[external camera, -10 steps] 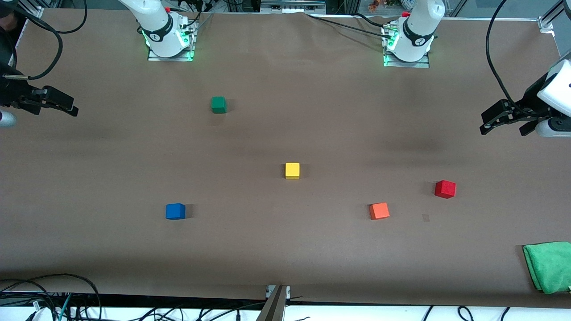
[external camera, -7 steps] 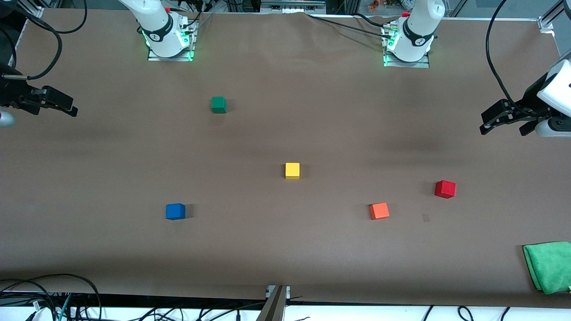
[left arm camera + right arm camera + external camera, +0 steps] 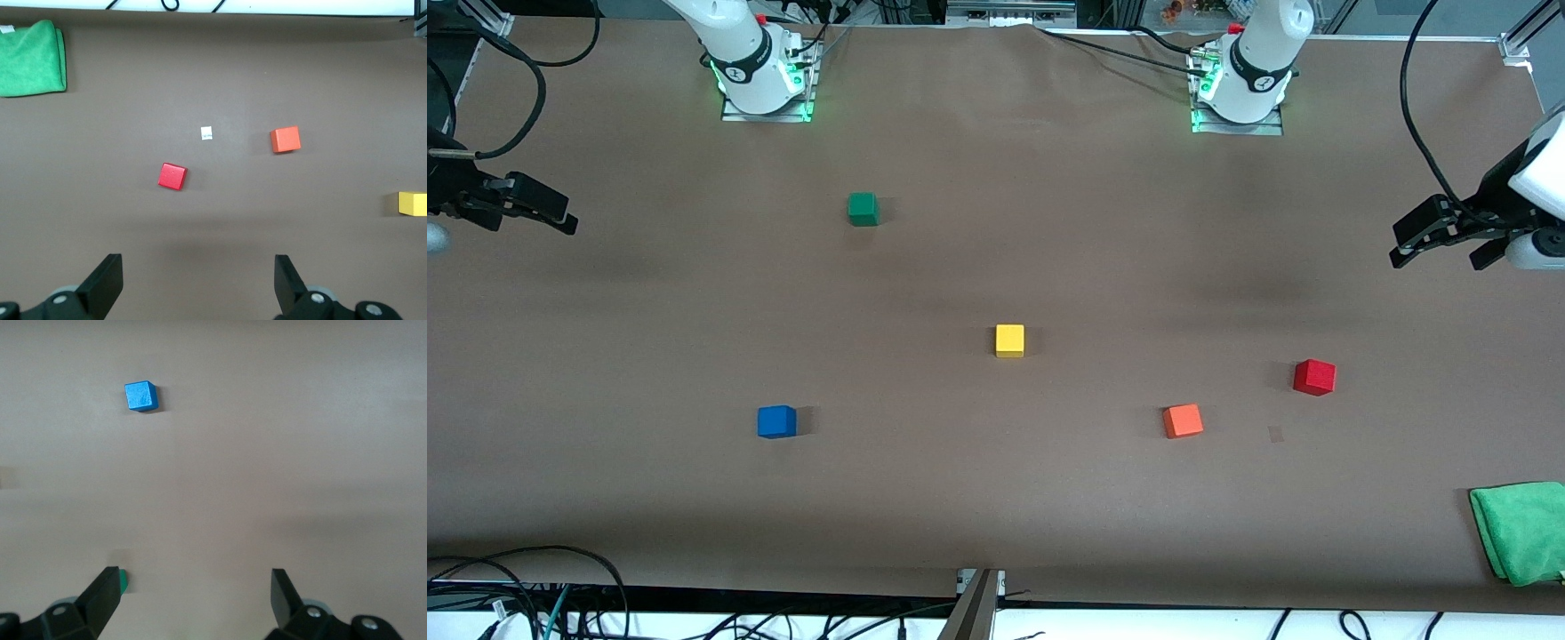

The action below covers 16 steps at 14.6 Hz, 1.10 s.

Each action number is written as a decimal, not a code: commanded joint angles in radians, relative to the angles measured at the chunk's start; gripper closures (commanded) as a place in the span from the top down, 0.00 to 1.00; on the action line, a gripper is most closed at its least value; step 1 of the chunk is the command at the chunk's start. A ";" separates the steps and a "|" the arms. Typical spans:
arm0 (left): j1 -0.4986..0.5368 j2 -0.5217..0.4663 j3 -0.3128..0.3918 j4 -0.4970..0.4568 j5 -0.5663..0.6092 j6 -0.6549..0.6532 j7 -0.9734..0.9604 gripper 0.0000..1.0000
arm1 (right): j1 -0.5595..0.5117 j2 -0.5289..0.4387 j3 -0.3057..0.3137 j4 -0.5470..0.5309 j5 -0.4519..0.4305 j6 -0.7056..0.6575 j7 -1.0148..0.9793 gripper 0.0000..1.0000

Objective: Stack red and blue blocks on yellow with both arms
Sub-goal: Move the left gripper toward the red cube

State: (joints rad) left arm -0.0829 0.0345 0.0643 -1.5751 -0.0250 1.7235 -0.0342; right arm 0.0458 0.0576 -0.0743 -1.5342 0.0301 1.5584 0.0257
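Nothing stacked yet: yellow cube (image 3: 1009,340) is sitting mid-table, red cube (image 3: 1314,377) toward the left arm's end, blue cube (image 3: 776,421) toward the right arm's end, probably so each arm takes its own block. Left gripper (image 3: 1440,240) and right gripper (image 3: 520,206) are hovering over the table's ends, jaws apart, empty. The right wrist view is framing only the blue cube and a green sliver (green cube (image 3: 863,209), likely); the left wrist view is showing the cloth (image 3: 31,58).

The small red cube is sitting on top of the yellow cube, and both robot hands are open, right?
Not quite. The small matte red cube sits alone on the table, apart from the small yellow cube, as the front view shows. Both hands are open.
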 commanded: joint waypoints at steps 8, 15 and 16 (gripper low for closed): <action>-0.001 -0.002 0.006 0.006 -0.018 -0.119 -0.001 1.00 | 0.000 -0.010 -0.001 0.000 -0.013 -0.003 -0.006 1.00; 0.011 0.016 0.008 -0.063 -0.016 -0.069 0.002 1.00 | 0.000 -0.010 -0.001 0.000 -0.013 0.002 -0.006 1.00; 0.012 0.021 0.006 -0.089 -0.015 -0.030 0.002 1.00 | 0.000 -0.010 -0.001 0.002 -0.013 0.002 -0.006 1.00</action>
State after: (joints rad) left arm -0.0773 0.0503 0.0675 -1.6143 -0.0250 1.6332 -0.0378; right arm 0.0456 0.0576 -0.0748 -1.5341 0.0300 1.5597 0.0258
